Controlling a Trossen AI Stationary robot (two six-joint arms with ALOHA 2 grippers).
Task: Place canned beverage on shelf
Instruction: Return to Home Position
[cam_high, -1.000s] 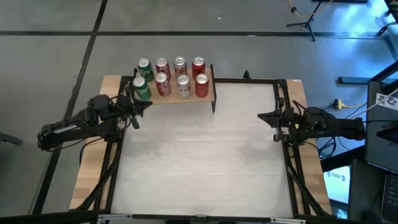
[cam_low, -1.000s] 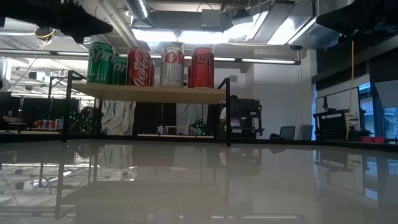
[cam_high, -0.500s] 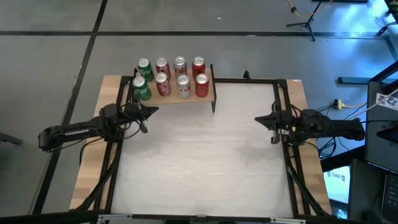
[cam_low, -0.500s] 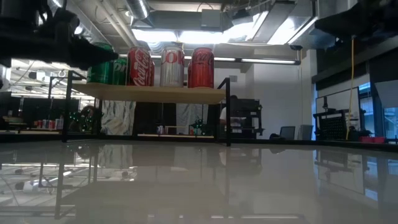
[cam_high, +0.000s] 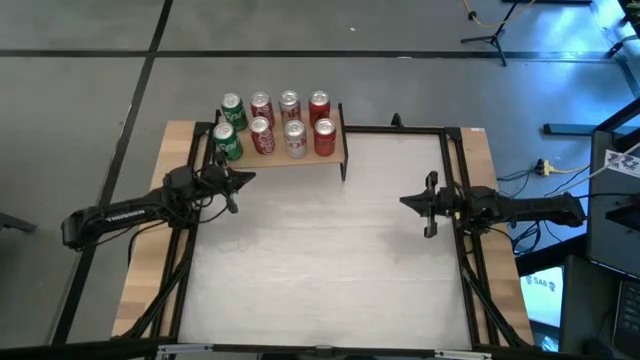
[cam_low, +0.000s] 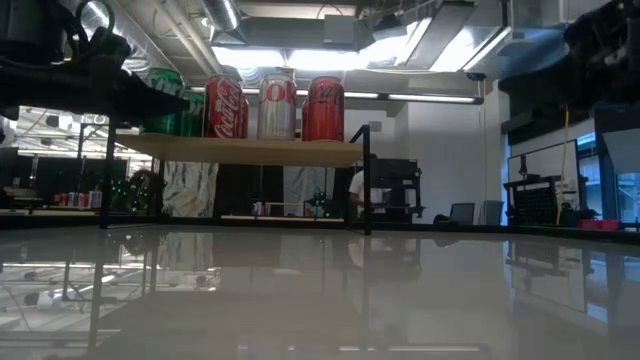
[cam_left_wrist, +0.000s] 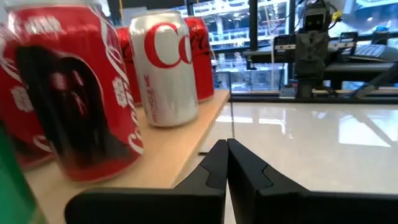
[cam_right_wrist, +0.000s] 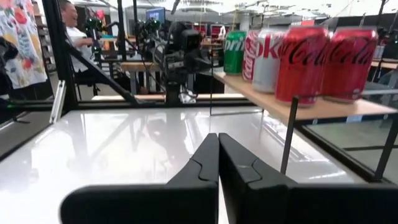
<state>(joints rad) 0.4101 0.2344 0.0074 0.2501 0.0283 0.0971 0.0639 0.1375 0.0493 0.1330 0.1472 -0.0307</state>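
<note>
Eight cans (cam_high: 264, 138) on shelf (cam_high: 300, 160), left end effector (cam_high: 246, 178) closed, empty, beside shelf, right end effector (cam_high: 407, 203) closed, empty, well apart

Left wrist view crops green can (cam_left_wrist: 9, 186) (mere sliver); low view mostly hides rear cans (cam_high: 260, 103).

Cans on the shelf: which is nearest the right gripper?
The red can at the front row's right end, facing the right gripper; all others stand farther left or behind it.
</note>
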